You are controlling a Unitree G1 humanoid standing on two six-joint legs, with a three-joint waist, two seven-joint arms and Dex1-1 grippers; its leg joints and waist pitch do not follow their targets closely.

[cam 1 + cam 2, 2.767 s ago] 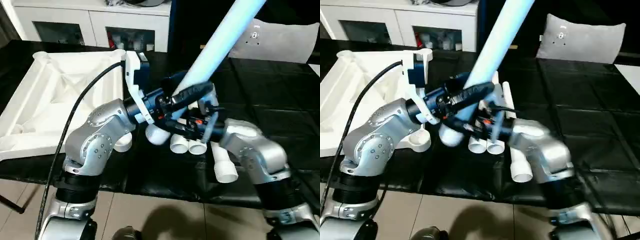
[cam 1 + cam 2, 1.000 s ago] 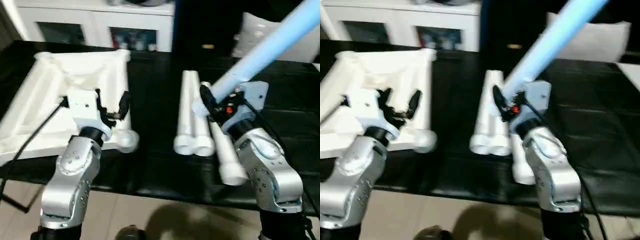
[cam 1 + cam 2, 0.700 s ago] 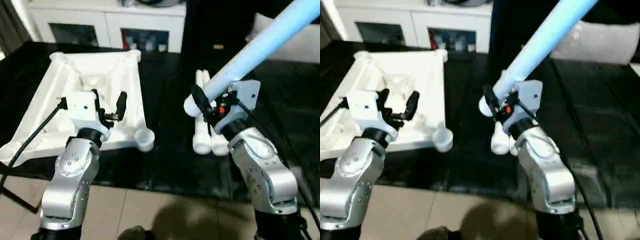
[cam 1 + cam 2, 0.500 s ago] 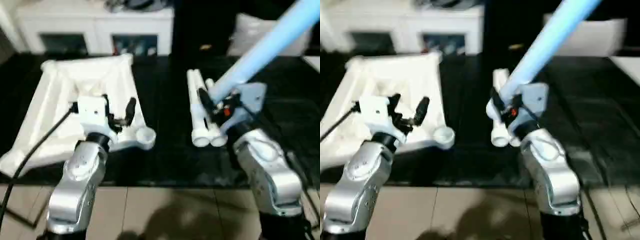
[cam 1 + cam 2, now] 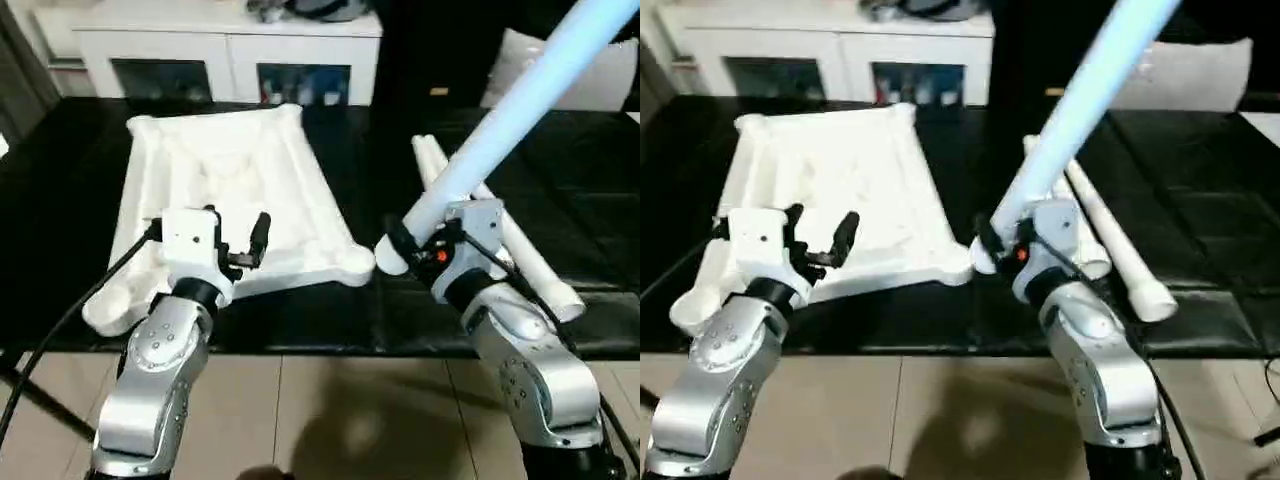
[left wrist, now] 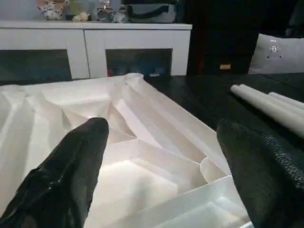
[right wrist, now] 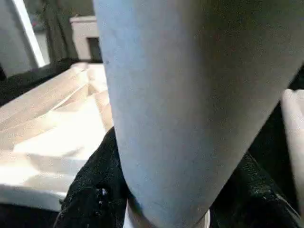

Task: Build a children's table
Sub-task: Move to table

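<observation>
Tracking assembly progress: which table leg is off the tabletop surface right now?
The leg clamped in the right gripper, slanting up; the other legs lie flat on the black surface.

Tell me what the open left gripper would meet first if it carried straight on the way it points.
Probably the white cabinet beyond the black surface, lying ahead of the left gripper; depth is unclear.
</observation>
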